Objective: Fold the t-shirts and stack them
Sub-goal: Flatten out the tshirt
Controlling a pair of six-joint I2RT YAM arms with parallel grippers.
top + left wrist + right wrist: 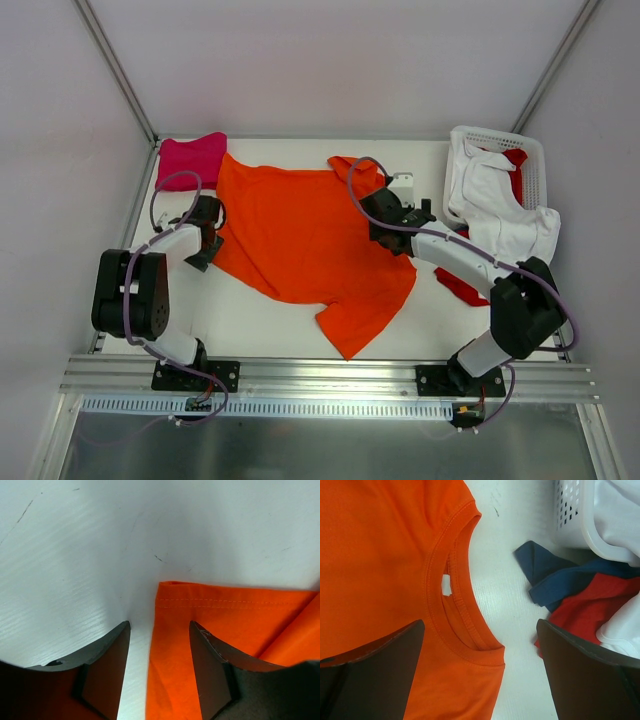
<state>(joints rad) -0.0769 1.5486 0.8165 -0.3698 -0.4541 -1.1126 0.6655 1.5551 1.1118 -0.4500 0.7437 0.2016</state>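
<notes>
The orange t-shirt (300, 240) is spread flat mid-table, unfolded. The left gripper (159, 624) is closing astride its left hem corner (167, 587); the right gripper (480, 625) is held wide open over the collar (432, 595), nothing grasped. Both edges must probably be pinched before folding.

From above, the fingertips of the right pincer (392, 222) are hidden beneath its own wrist, which also covers the collar of the orange t-shirt (300, 235). Right of that pincer, the dark blue t-shirt (545, 575) shows only a folded corner. The basket (570, 525) and white t-shirt (620, 510) run off the frame. Around the left pincer (160, 624), orange cloth runs off the frame.
</notes>
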